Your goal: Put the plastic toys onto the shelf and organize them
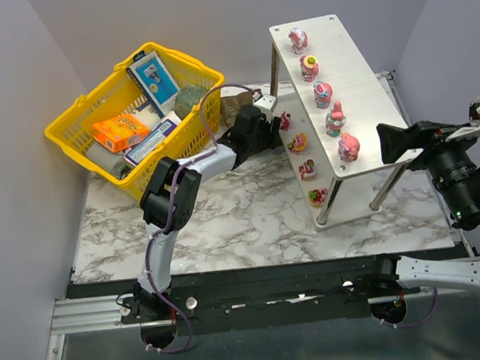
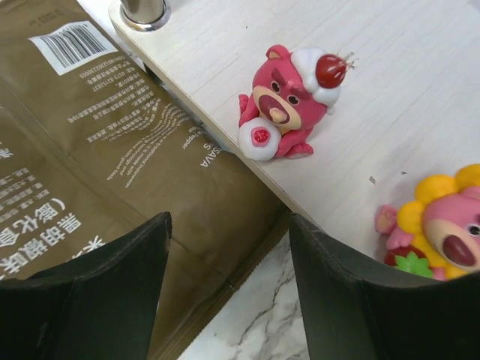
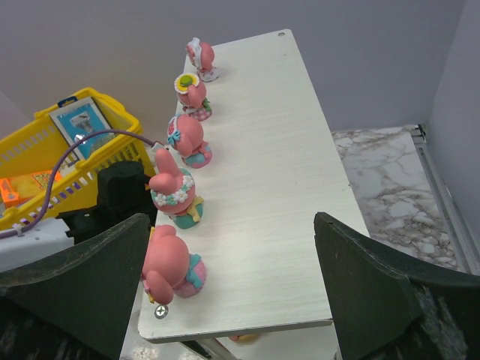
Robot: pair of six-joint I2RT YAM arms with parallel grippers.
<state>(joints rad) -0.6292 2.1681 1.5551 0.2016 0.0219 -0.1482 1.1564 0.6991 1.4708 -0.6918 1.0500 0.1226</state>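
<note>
Left gripper [image 1: 271,126] low at the left end of the shelf [image 1: 357,67], beside the lower board [image 1: 330,184]. Fingers [image 2: 112,292] apart, gripping nothing. Seen from the left wrist: 1 finger over a brown packet [image 2: 90,150], the other over the board's edge, bare marble table [image 2: 255,330] in the gap. Packet flat on the table, tucked against and partly under that board.

Just beyond the gap, upright on the lower board, a pink bear [image 2: 289,101] with a white cap and red cherry, a white ball in its paws, touching neither finger. Near it on the same board, a yellow-petalled toy [image 2: 442,225], partly cut off by the frame.

From above: 4 toys [image 1: 307,170] in a row down the lower board's left side, the farthest just beside the left gripper. 5 more [image 1: 323,94] in a row along the top board's [image 1: 368,99] left edge, all upright, well apart from each other, mostly pink.

Right gripper [image 1: 394,142] in the air at the near right edge of the top board, level with the nearest toy there but apart from it. Fingers [image 3: 82,285] spread wide, holding nothing, the top board between them in the wrist view.

Yellow basket [image 1: 73,128] of groceries at the far left of the table, beside the shelf.
</note>
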